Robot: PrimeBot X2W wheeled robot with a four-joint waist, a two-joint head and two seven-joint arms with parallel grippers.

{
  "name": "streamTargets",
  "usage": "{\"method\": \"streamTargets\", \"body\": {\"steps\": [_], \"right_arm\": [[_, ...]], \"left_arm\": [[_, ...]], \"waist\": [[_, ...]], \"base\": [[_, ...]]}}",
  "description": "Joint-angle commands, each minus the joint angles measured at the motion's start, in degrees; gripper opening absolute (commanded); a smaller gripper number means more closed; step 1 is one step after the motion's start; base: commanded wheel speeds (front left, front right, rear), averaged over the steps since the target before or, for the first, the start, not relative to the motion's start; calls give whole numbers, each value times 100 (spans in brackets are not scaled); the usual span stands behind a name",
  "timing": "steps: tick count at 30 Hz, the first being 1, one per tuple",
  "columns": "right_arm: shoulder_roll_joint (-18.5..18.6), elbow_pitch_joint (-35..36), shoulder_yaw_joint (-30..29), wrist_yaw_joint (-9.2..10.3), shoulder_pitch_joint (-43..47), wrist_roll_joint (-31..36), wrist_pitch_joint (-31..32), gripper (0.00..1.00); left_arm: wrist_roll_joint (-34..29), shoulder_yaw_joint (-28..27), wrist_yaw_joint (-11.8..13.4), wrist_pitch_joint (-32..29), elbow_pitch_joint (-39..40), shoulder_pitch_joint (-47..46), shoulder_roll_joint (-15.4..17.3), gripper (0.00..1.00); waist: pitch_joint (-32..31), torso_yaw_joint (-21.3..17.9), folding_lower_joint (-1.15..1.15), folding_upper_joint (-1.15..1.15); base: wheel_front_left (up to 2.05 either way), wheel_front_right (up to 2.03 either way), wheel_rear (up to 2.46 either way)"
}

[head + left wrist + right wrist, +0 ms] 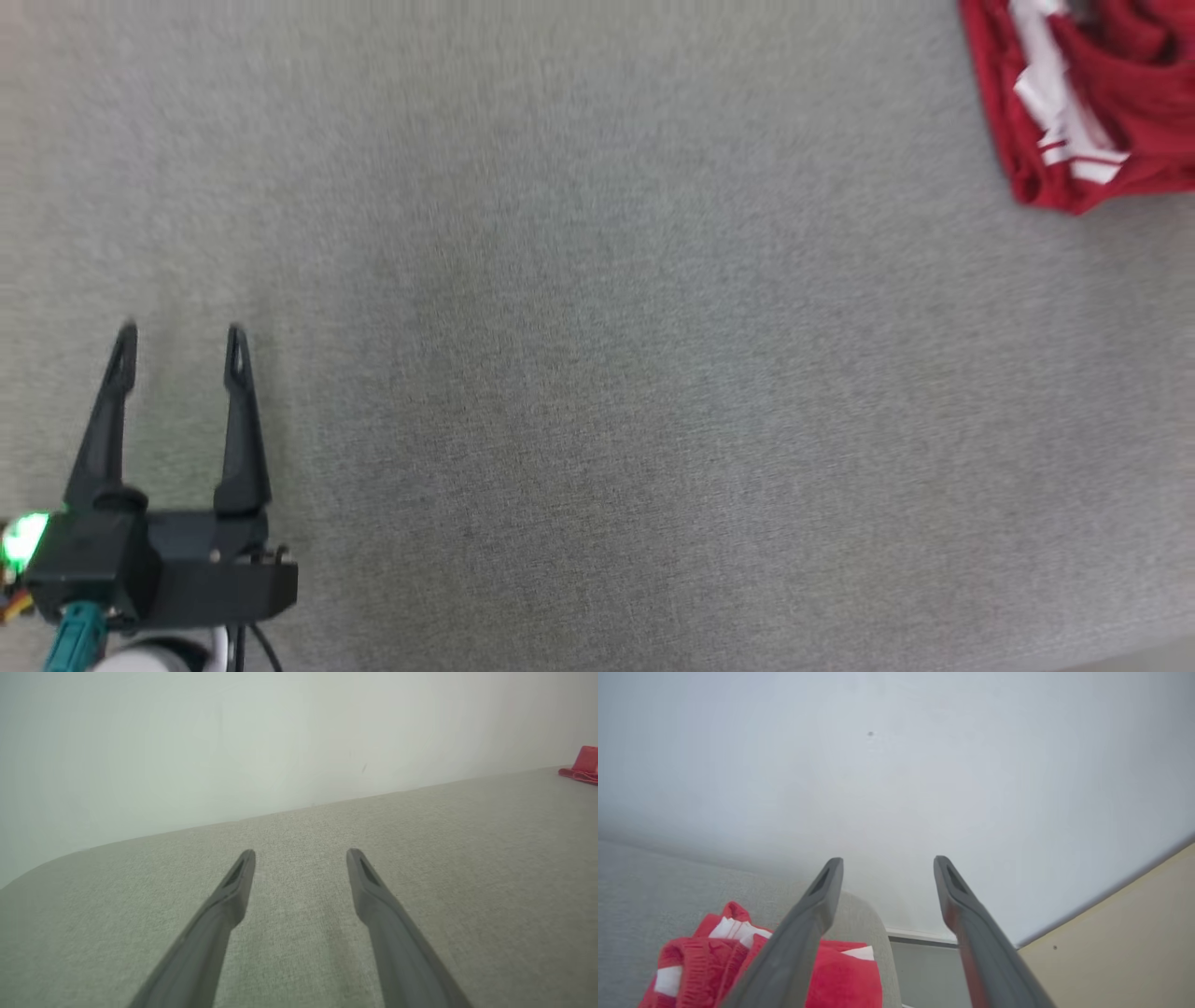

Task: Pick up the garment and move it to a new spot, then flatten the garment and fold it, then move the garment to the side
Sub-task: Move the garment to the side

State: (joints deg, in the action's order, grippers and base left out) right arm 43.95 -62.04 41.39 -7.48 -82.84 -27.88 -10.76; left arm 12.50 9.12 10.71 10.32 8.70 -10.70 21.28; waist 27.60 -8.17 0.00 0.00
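The garment (1083,103) is red with white stripes and lies bunched at the far right of the grey fabric surface (579,373). In the right wrist view the garment (850,975) sits below and left of my right gripper (888,867), whose fingers are spread apart with nothing between them, raised above the cloth near the surface's rounded corner. My left gripper (179,338) is at the lower left of the head view, open and empty, far from the garment. From the left wrist view, the left gripper (301,856) hovers over bare fabric, and the garment (583,764) is a small red patch at the far right.
A pale wall (233,742) rises behind the surface. Past the surface's rounded corner (873,919), the right wrist view shows a drop to a baseboard (920,938) and a grey floor (1125,933).
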Motion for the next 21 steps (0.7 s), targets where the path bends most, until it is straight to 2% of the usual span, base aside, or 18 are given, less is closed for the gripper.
{"method": "streamTargets", "body": {"steps": [1, 8, 15, 21], "right_arm": [[-74, 58, -51, 1, 149, -60, -110, 100], [-466, 530, -622, 1, 820, -105, -437, 100], [-841, 1568, -1890, 1, 2313, 228, -442, 100], [-1375, 2528, -3032, 1, 3909, 801, -444, 100]], "left_arm": [[60, -50, 41, 49, -61, 158, -34, 100], [308, -143, 93, 189, -380, 618, -122, 100], [389, -162, 145, 277, -606, 1026, -202, 100], [441, -127, 172, 304, -777, 1275, -231, 100]], "waist": [[-546, -8, 0, 0], [-1295, 136, 0, 0], [-2016, 373, 0, 0], [-2478, 560, 0, 0]], "base": [[0, 0, 0], [0, 0, 0], [0, 0, 0], [0, 0, 0]]}}
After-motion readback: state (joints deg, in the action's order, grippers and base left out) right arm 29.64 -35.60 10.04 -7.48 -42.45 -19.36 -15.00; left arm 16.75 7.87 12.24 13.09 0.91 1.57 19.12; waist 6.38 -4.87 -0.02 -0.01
